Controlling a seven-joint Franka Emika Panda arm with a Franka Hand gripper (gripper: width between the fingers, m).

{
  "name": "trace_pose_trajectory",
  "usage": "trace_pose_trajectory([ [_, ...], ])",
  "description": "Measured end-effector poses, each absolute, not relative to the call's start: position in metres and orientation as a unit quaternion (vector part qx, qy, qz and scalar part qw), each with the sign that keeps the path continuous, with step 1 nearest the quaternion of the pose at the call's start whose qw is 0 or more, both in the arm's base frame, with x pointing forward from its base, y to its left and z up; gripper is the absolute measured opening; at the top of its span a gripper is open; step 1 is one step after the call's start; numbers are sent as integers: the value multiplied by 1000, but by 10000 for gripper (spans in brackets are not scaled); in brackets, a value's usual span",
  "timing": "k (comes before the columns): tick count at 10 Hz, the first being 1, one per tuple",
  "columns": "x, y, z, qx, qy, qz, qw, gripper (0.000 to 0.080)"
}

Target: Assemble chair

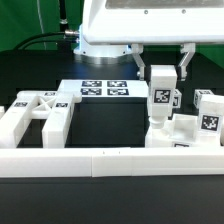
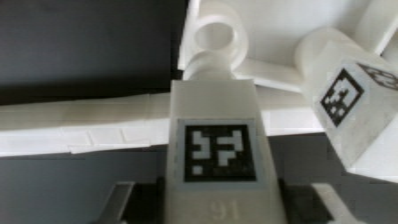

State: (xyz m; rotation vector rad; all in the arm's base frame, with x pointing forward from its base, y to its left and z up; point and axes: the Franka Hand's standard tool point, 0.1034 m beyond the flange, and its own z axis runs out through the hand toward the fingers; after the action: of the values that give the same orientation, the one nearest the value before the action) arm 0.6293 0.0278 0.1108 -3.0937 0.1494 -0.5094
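The gripper (image 1: 162,68) is clenching one tagged post (image 1: 160,98), holding it upright over the pieces at the exterior view's right. It's looking like an insertion step: next it needs lining up with a socket. I'm counting one post held, one X-frame (image 1: 40,112) lying apart, and at least two more pieces (image 1: 207,118) nearby.

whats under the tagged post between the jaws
A chunky white chair piece sits directly below the post. They appear to touch.
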Motion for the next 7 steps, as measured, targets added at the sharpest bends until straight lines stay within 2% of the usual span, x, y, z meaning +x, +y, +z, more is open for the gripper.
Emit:
trace_pose_trajectory([
  [1, 629, 28, 110, -986, 48, -161, 1, 285],
  [3, 627, 29, 108, -975, 43, -216, -7, 285],
  [4, 620, 32, 102, -978, 41, -204, -7, 285],
  [7, 617, 36, 98, -978, 38, -204, -6, 285],
])
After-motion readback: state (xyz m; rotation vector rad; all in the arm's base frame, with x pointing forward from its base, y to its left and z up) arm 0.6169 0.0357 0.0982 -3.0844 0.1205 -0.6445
